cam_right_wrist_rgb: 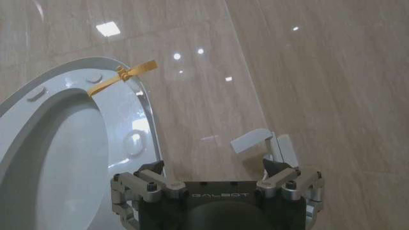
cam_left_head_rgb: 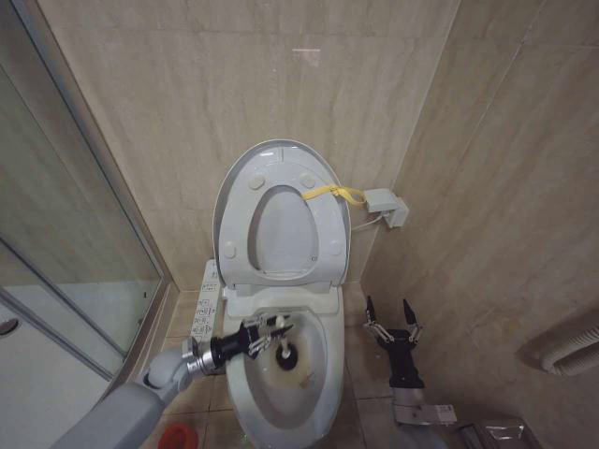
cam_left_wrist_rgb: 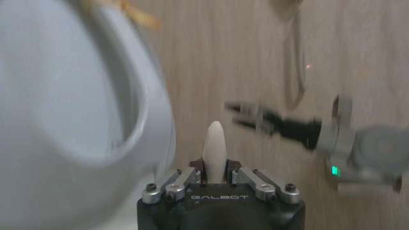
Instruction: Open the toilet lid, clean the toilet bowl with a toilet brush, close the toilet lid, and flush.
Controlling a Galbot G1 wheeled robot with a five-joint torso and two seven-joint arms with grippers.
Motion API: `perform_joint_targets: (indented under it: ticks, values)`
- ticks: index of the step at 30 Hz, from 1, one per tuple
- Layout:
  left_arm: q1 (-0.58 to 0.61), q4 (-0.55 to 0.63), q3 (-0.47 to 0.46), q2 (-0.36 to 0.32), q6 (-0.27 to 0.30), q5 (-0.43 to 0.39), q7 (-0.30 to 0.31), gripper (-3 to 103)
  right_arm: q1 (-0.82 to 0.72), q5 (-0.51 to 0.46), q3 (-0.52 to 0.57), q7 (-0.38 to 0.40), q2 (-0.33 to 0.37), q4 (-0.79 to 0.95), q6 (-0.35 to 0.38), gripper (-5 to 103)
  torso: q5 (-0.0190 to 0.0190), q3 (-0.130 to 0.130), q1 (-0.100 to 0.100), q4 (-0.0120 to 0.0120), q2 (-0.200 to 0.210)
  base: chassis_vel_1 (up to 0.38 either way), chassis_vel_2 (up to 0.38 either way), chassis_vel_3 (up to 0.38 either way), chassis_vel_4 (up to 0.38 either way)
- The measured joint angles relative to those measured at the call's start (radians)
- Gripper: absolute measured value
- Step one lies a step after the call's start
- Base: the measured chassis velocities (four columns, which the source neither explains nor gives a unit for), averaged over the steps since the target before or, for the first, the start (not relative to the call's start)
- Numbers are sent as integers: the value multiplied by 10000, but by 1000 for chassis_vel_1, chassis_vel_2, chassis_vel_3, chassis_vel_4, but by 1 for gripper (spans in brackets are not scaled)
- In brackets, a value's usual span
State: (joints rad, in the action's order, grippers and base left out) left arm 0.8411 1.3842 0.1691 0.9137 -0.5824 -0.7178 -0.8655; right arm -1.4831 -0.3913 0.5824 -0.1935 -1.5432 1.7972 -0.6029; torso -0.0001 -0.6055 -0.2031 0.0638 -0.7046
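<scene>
The large white oval plastic toilet lid (cam_left_head_rgb: pixel 281 178) is looking glossy; the white ceramic toilet bowl (cam_left_head_rgb: pixel 323 374) is shining smoothly; beige polished stone wall tiles (cam_left_head_rgb: pixel 234 84) are reflecting lights.

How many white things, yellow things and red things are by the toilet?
White: 5, the toilet lid, seat ring, toilet bowl, button panel, wall box
Yellow: 1, the strap
Red: 1, the cup holder
Total: 7

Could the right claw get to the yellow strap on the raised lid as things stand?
Probably yes: the right claw hangs open beside the toilet bowl, with bare wall between it and the yellow strap on the toilet lid.
</scene>
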Motion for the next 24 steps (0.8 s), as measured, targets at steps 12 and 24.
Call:
perform_joint_targets:
  ticks: [12,24]
  values:
    - [-868,-1189,1847,1297,-75,8,541,23,48,11,127,-189,-295,-58,-96,100,2,1,2,2,0,0,0,0,0]
    - [-846,-2015,1800,1310,-130,-432,350,22,76,94,205,-197,-372,-50,-67,100,4,3,3,2,0,0,0,0,0]
